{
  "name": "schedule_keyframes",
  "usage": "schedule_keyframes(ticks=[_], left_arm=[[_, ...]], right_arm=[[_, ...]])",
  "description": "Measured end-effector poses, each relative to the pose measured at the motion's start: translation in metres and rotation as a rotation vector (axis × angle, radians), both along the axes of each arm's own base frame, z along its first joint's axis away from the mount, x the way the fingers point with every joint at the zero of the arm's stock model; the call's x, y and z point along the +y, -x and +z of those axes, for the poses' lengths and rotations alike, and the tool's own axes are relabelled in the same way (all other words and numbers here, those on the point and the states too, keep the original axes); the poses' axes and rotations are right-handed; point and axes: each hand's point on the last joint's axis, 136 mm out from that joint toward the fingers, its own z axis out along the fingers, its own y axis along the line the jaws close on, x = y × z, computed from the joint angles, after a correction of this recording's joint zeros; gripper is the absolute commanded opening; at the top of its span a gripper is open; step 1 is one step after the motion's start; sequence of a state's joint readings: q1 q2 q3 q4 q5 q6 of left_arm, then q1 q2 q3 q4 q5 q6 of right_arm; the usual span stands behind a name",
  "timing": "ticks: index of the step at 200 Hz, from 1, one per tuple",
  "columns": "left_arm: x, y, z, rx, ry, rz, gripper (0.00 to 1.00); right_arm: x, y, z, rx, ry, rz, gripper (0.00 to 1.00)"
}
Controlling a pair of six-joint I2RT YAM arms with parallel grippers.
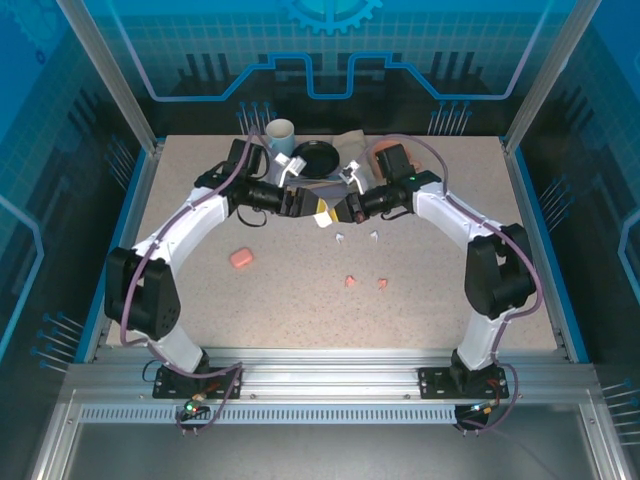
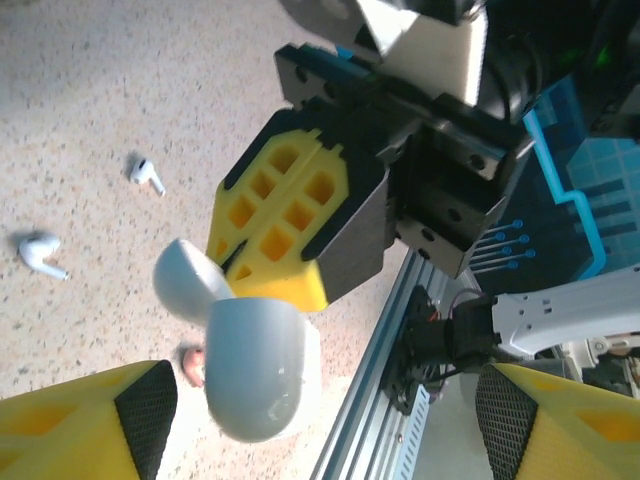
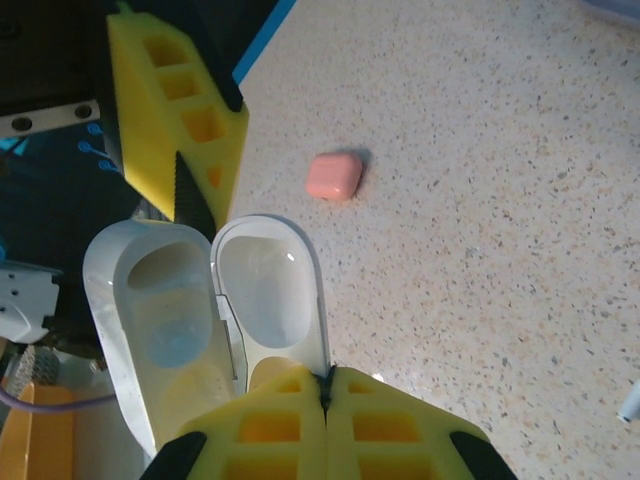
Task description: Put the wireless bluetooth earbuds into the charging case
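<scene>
Right pincer (image 3: 325, 385): jaws pressed together on the thin rim of the white charging case (image 3: 265, 290), which it holds off the table (image 1: 450, 300) with the lid swung open. Left pincer (image 2: 325, 400): jaws wide apart, just beside the case. White earbuds (image 1: 340, 238) and pink earbuds (image 1: 350, 281) lie loose on the table nearby. A pink case (image 1: 241, 258) lies well apart.

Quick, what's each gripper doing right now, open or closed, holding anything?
Left gripper: open, holding nothing.
Right gripper: closed on the open white charging case.
</scene>
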State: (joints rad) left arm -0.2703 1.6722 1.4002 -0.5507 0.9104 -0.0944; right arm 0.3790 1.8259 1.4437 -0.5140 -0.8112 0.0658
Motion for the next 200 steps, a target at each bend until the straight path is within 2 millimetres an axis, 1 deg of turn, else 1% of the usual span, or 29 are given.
schedule_keyframes(ticks=[17, 37, 98, 118, 137, 200], left_arm=[[0.004, 0.001, -0.011, 0.041, -0.016, -0.013, 0.76], [0.005, 0.002, -0.018, 0.079, -0.022, -0.036, 0.72], [0.001, 0.008, -0.029, 0.152, 0.002, -0.095, 0.61], [-0.001, 0.007, -0.031, 0.165, 0.006, -0.103, 0.57], [-0.002, 0.007, -0.032, 0.172, 0.006, -0.111, 0.55], [-0.009, 0.009, -0.041, 0.201, 0.007, -0.135, 0.49]], right_arm=[[-0.001, 0.001, -0.007, 0.002, 0.018, 0.018, 0.0], [-0.001, 0.002, -0.013, 0.008, 0.03, 0.033, 0.0], [0.0, 0.0, -0.016, 0.009, 0.038, 0.049, 0.0], [0.002, -0.001, -0.019, 0.015, 0.041, 0.051, 0.0], [0.003, 0.001, -0.021, 0.026, 0.045, 0.057, 0.0], [0.007, -0.001, -0.015, 0.011, 0.039, 0.063, 0.0]])
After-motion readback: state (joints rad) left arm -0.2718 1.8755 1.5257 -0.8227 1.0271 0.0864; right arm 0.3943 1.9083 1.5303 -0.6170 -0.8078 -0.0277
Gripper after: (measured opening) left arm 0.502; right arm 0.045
